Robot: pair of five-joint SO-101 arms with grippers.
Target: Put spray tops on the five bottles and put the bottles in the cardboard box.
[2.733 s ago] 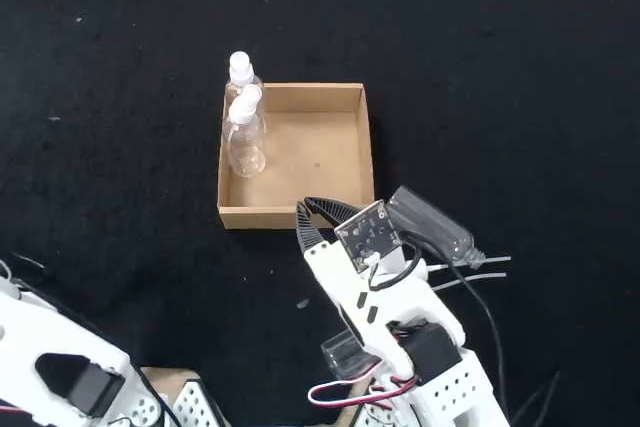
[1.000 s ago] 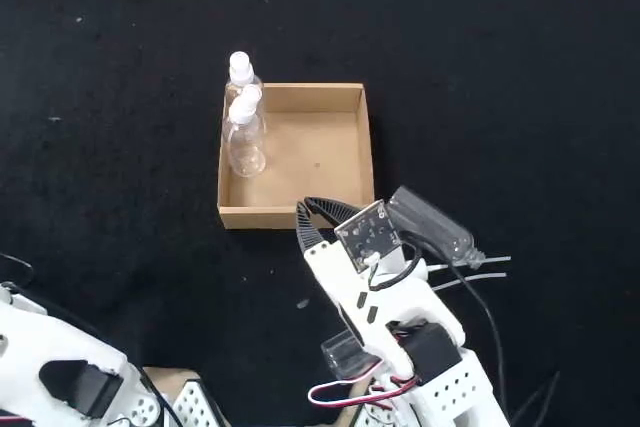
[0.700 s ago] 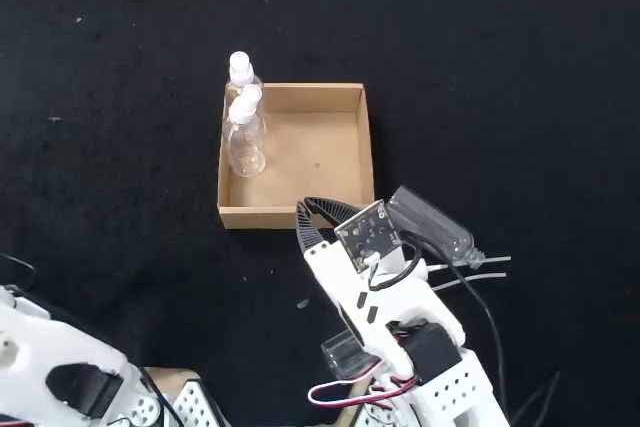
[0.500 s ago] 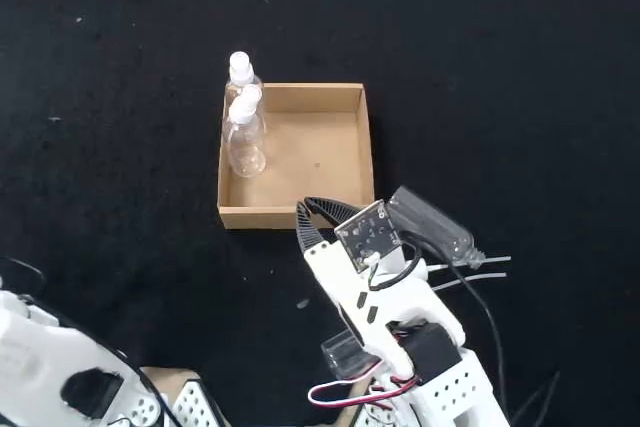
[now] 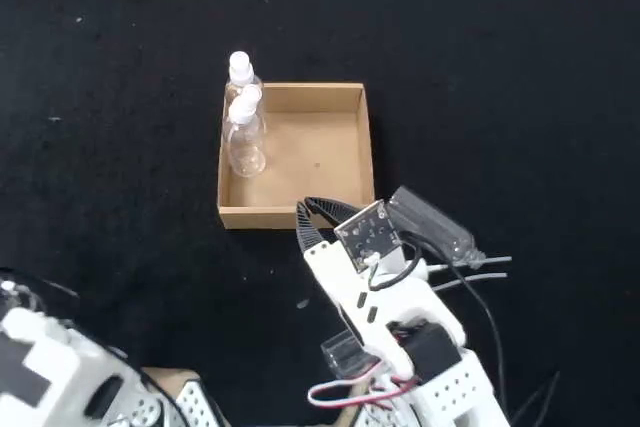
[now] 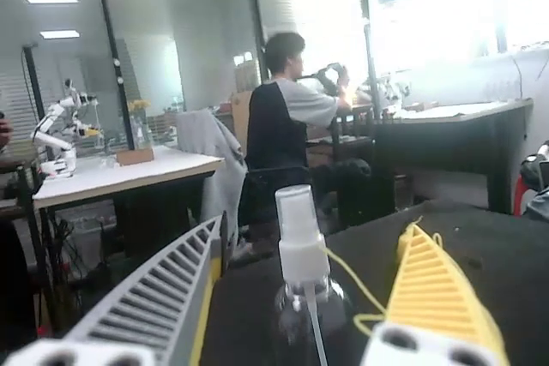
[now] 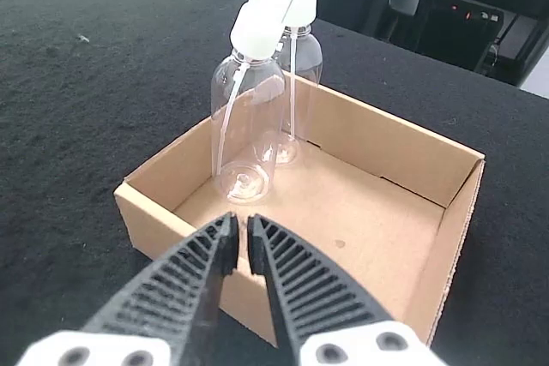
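Observation:
The cardboard box (image 5: 296, 215) sits mid-table. Two clear bottles with white spray tops stand along its left wall, one bottle (image 5: 245, 139) in front of the other bottle (image 5: 240, 71); both bottles (image 7: 244, 147) also show in the right wrist view. My right gripper (image 5: 303, 215) (image 7: 238, 222) is shut and empty, just outside the box's near wall (image 7: 180, 229). In the left wrist view a further capped bottle (image 6: 302, 250) stands upright between the fingers of my left gripper (image 6: 315, 227), which is part open. The left arm's body (image 5: 50, 377) is at the lower left.
A capless clear bottle (image 5: 432, 224) lies on the black table just right of the right arm. Thin white spray-top tubes (image 5: 485, 263) stick out from behind that arm. The box's right half (image 5: 330, 147) is bare.
The left arm's body at the lower left has turned and risen. The right arm, the box and the bottles have not moved.

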